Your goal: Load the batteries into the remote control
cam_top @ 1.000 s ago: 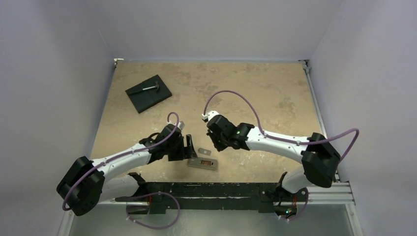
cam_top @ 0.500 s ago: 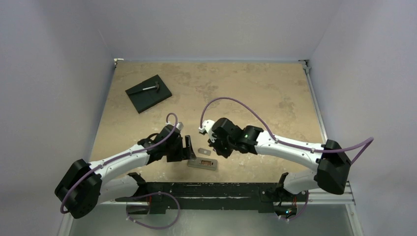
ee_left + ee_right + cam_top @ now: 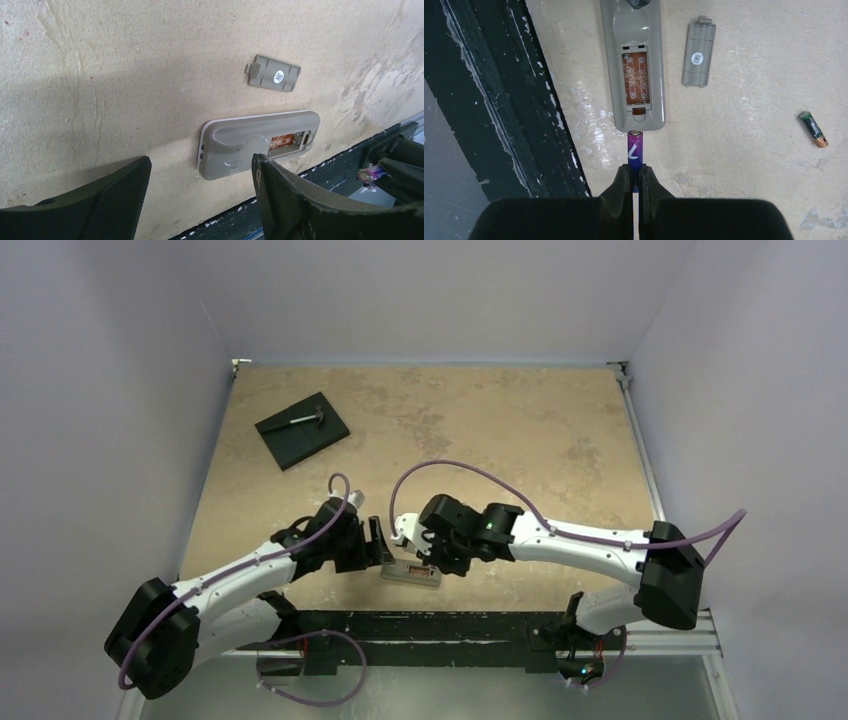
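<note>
Top external view: the right hand (image 3: 634, 172), pinching the purple battery (image 3: 634, 145), has moved to the remote (image 3: 636, 35), which lies back-up at the worktop's (image 3: 749, 100) near edge. Insertion seems next; the left hand (image 3: 200, 167) stays spread by its left end.

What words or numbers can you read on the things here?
Nothing can be read for sure.
Round white sticker on the small grey plastic battery cover: tiny dark print, too small to read.
Purple cylindrical battery in the right end effector: a white mark, partly hidden, unreadable.
Dark cylindrical battery with an orange tip: marks too small to read.
Grey back of the rectangular remote control: no text visible.
</note>
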Motion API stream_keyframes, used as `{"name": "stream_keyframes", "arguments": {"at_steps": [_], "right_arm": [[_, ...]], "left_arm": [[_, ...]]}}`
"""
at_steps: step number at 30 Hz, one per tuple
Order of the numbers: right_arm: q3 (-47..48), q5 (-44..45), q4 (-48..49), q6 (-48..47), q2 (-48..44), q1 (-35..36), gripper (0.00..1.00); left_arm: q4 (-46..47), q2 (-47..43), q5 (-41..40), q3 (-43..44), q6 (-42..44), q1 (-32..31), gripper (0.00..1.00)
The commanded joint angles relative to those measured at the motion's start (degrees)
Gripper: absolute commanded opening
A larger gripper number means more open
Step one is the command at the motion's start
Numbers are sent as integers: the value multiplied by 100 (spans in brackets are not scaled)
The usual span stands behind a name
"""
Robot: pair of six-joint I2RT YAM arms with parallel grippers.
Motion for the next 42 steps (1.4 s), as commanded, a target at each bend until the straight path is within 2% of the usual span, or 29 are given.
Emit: {"name": "stream_keyframes", "arguments": {"at_steps": [1,9,23,42], "right_arm": [[317,-104,-129,-297,234,102,1],[478,-108,-75,-336,651,191,1],[822,-124,39,-364,1271,266,5],[1051,-96,59,-363,1668,265,10]], "left_arm": [[300,-191,285,-276,-120,224,74],[557,-319,698,-547,-225,525,73],[580,-304,684,-633,-292,658,66],[588,-292,680,-644,-232,673,65]]}}
